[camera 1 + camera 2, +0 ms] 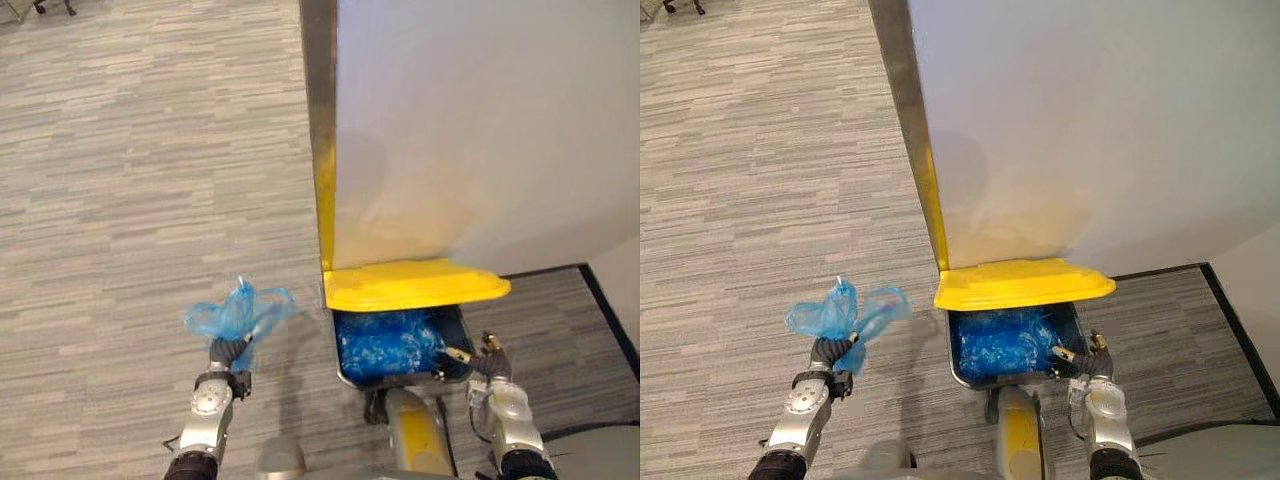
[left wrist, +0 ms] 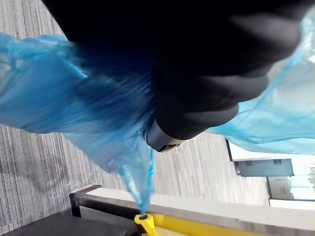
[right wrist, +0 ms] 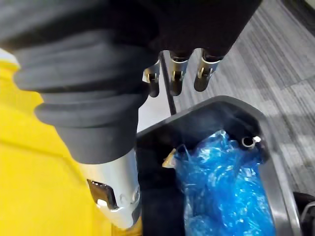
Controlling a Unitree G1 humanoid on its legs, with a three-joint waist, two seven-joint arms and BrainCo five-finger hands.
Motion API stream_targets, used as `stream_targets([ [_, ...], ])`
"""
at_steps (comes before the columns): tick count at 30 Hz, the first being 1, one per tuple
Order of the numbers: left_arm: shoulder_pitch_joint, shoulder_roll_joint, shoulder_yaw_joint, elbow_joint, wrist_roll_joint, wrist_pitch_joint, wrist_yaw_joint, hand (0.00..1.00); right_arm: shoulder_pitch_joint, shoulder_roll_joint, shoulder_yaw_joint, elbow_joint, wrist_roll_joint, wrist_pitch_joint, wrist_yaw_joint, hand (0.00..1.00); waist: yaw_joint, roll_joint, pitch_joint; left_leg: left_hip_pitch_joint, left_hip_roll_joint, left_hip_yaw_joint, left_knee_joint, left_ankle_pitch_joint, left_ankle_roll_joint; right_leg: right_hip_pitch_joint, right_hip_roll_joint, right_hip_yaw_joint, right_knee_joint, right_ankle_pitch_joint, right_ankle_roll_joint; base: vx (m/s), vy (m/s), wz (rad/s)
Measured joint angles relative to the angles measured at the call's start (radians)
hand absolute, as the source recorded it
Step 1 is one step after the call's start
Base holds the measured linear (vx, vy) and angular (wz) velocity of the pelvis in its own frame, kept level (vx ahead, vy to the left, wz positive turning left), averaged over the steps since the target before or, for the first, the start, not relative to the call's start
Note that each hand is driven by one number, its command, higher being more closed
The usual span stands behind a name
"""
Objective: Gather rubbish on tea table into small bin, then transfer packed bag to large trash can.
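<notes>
Gripping hand: the blue bag (image 1: 238, 312) is clasped at its neck by the left hand (image 1: 228, 352), fingers curled round the film
Bag position: held over the carpet (image 1: 120, 200), beside the large trash can (image 1: 340, 370) — not yet above its opening
Right hand (image 1: 487, 352): at the can's right rim; it is open
Lid (image 1: 415, 283): raised
Advice: the bag is best carried fully over the opening before release — clear of the lid

Both arms are stuck out in front, forearms low and roughly parallel. The left hand (image 1: 229, 352) has its fingers curled tight round a scrunched blue bag (image 1: 225, 315). The right hand (image 1: 489, 362) is off on the right side, angled inward a bit.
</notes>
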Motion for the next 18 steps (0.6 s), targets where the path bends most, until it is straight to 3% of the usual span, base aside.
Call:
stream_targets([
  [4,0.022,0.024,0.014,0.000,0.001,-0.001,-0.003,1.00,-0.011,0.005,0.109,-0.003,-0.002,0.000,0.007,0.00,0.002,-0.010,-0.007,-0.052,0.000,-0.034,-0.010,-0.016,0.010,-0.026,0.002,-0.003,-0.039,0.031,0.028,-0.15,-0.032,0.18],
  [9,0.035,0.023,0.002,-0.001,0.001,-0.001,-0.005,1.00,-0.190,-0.019,0.157,-0.018,-0.012,-0.002,0.012,0.00,0.004,-0.002,-0.009,-0.146,-0.009,-0.076,-0.014,0.030,-0.033,-0.105,-0.010,-0.026,-0.027,0.042,0.011,-0.04,-0.068,0.22],
  [12,0.020,0.021,-0.042,-0.011,0.000,-0.014,-0.018,1.00,-0.384,-0.088,0.162,0.032,-0.012,-0.002,-0.019,0.00,0.012,0.013,-0.008,-0.179,0.003,-0.101,-0.031,0.073,-0.058,-0.125,-0.018,-0.057,-0.020,0.046,0.005,0.01,-0.078,0.31],
  [16,0.018,0.020,-0.066,-0.038,-0.019,-0.041,-0.018,1.00,-0.599,-0.222,0.238,0.129,-0.001,0.000,-0.034,0.00,0.021,0.043,0.009,-0.225,0.021,-0.119,-0.032,0.083,-0.068,-0.130,-0.011,-0.093,-0.062,0.059,-0.014,-0.06,-0.072,0.21],
  [18,0.014,0.019,-0.070,-0.066,-0.041,-0.046,-0.016,1.00,-0.641,-0.270,0.250,0.149,0.002,0.002,-0.048,0.00,0.039,0.051,0.014,-0.239,0.023,-0.120,-0.032,0.091,-0.064,-0.130,-0.002,-0.095,-0.091,0.069,-0.011,-0.12,-0.049,0.06],
])
